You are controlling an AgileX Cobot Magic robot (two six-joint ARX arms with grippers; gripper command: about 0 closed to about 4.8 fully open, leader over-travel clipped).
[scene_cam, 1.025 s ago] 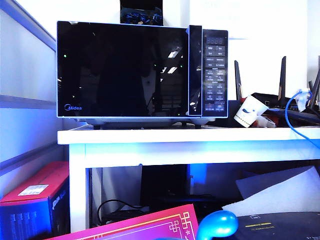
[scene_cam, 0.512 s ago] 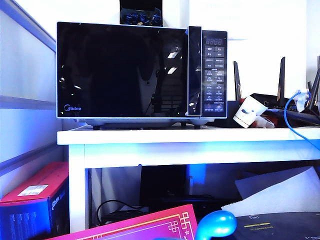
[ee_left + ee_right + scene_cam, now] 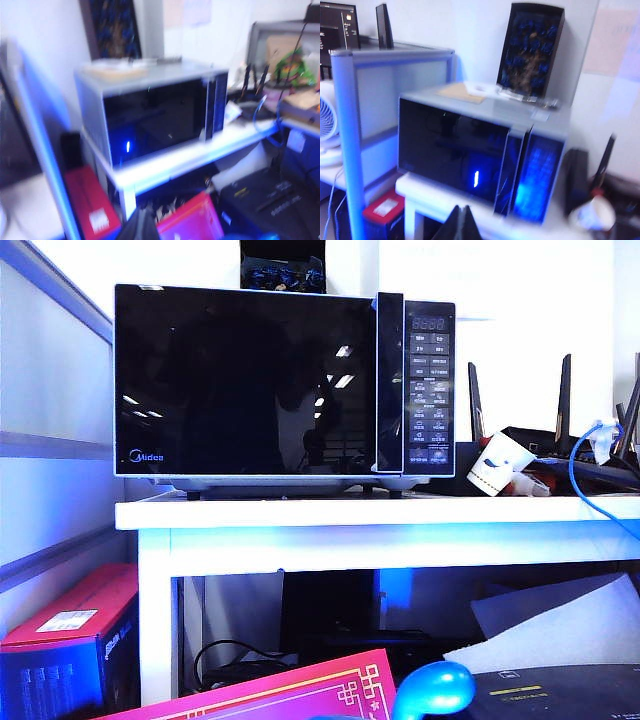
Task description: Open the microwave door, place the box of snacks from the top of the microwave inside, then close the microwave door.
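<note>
The black microwave [image 3: 285,380] stands on a white table [image 3: 350,512], and its glossy door [image 3: 240,380] is closed against the handle strip [image 3: 390,380]. The box of snacks [image 3: 117,70] lies on the microwave's roof as a pale cream, blurred shape. It shows in the right wrist view too [image 3: 462,92], but the exterior view hides it. My left gripper [image 3: 140,225] hangs well in front of the microwave, its fingers together and holding nothing. My right gripper [image 3: 461,220] is shut and empty, also far short of the door. Neither arm appears in the exterior view.
A dark open box of blue-wrapped items [image 3: 282,270] leans against the wall behind the microwave. A white paper cup [image 3: 497,462], router antennas and a blue cable sit to the right on the table. Under the table are a red box [image 3: 70,630] and a pink box [image 3: 300,690].
Reflections in the door glass have shifted. The microwave, the cup and the boxes stand where they were.
</note>
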